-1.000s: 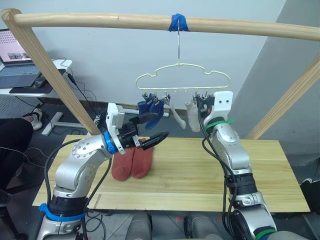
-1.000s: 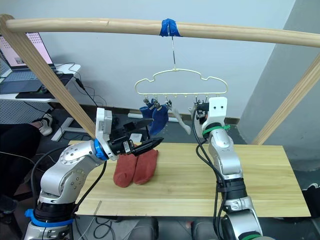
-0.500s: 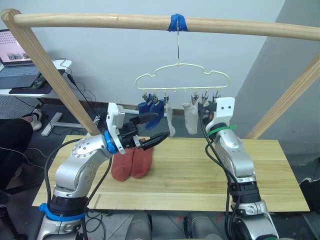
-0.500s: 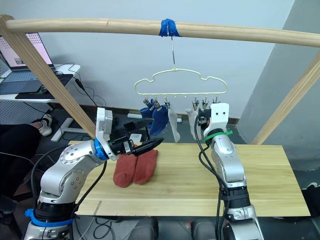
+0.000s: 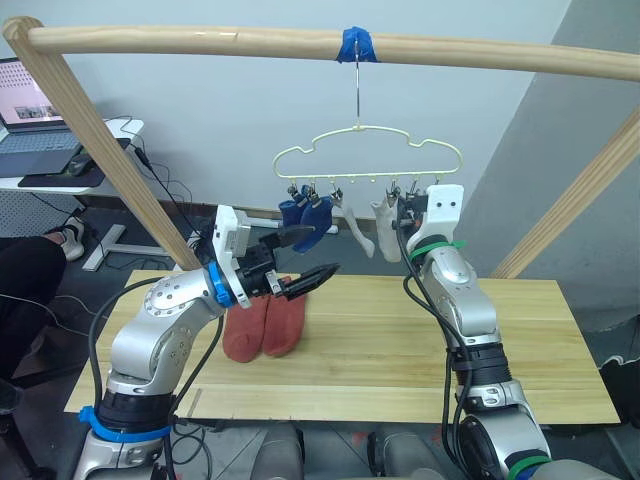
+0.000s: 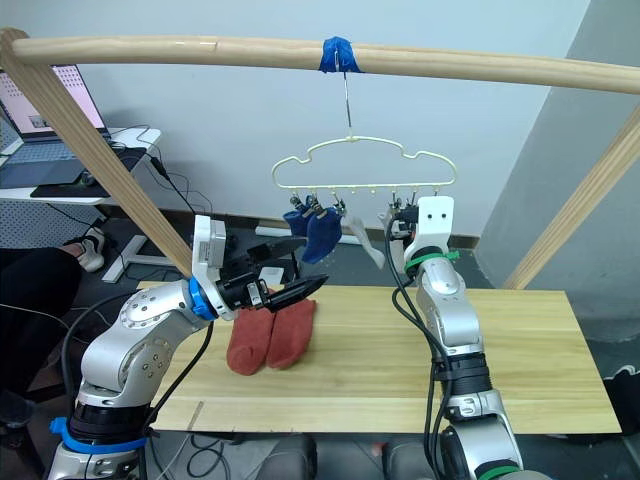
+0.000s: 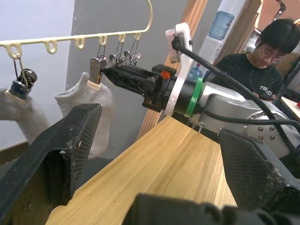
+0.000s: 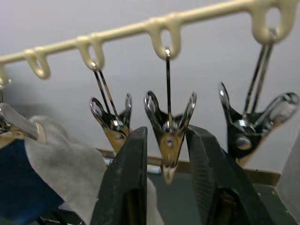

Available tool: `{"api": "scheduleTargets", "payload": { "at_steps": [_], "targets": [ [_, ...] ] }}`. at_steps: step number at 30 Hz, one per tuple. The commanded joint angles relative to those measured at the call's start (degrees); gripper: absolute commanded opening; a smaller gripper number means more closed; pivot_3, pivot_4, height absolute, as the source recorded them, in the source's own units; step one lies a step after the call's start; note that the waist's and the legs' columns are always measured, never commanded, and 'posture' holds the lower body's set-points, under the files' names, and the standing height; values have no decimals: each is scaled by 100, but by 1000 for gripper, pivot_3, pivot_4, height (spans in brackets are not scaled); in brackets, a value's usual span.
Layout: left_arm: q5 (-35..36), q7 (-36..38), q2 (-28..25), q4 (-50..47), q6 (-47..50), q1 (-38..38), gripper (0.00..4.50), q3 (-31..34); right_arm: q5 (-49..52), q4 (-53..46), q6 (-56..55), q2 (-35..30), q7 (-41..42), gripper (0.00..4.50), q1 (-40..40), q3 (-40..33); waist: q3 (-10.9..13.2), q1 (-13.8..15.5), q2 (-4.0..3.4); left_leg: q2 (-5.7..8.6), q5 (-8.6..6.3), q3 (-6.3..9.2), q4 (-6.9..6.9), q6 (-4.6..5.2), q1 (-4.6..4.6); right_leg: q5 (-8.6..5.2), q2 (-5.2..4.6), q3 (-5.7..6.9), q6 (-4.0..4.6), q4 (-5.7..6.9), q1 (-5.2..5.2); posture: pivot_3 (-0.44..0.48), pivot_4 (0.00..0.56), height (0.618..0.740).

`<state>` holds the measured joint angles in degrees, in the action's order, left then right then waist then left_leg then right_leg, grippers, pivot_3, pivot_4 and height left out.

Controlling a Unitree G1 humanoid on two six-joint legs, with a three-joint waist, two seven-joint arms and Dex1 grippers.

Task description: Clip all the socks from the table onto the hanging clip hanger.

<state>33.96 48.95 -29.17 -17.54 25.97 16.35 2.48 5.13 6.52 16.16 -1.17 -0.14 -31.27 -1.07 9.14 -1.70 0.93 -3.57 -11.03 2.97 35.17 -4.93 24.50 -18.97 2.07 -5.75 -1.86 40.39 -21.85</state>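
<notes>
The pale yellow clip hanger (image 5: 368, 150) hangs by its hook from the pole. Two blue socks (image 5: 305, 212) and two light grey socks (image 5: 357, 226) are clipped to it at a slant. Two rust-red socks (image 5: 265, 325) lie side by side on the table (image 5: 420, 350). My left gripper (image 5: 312, 256) is held open above the red socks, with nothing in it. My right gripper (image 8: 166, 140) is raised to the hanger's right side. Its fingers (image 8: 124, 187) stand slightly apart, either side of an empty metal clip (image 8: 168, 117).
A round wooden pole frame (image 5: 200, 42) with blue tape (image 5: 356, 45) spans the table, its slanted legs at both ends. A desk with a laptop (image 5: 30, 120) stands far left. A seated person (image 7: 262, 61) is beyond the table.
My right gripper has moved up and left, back to the clips. The hanger has shifted and the grey socks now hang at a slant. The left arm has stayed put.
</notes>
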Motion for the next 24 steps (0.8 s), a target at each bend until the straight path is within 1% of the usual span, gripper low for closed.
{"api": "scheduleTargets", "payload": {
  "at_steps": [1,19,20,21,24],
  "targets": [
    [7,-21,-49,-228,-29,-14,4500,15,-54,-70,-157,17,-32,1207,-207,-27,1,0,0,0,0,0,0,0,0,0,0,0,0,0,0,82,148,740],
    [-42,-15,-14,-167,-86,15,4500,-11,-84,-166,-111,80,-33,1207,-310,24,4,1,-3,0,0,0,0,0,0,0,0,0,0,-1,0,77,147,740],
    [-43,-14,-14,-165,-86,17,4500,-11,-91,-162,-118,82,-37,1574,-312,17,4,1,-2,0,0,0,0,0,0,0,0,0,0,-1,0,77,147,740],
    [-44,-12,-14,-161,-86,20,4500,-11,-98,-151,-123,85,-44,1766,-319,11,4,1,-3,0,0,0,-1,0,0,0,0,0,0,-1,0,77,146,740],
    [-45,-11,-13,-162,-81,23,4500,-11,-113,-126,-134,85,-60,2767,-336,2,4,1,-2,0,0,0,-1,0,0,0,0,0,1,-1,0,77,146,740]
  ]
}}
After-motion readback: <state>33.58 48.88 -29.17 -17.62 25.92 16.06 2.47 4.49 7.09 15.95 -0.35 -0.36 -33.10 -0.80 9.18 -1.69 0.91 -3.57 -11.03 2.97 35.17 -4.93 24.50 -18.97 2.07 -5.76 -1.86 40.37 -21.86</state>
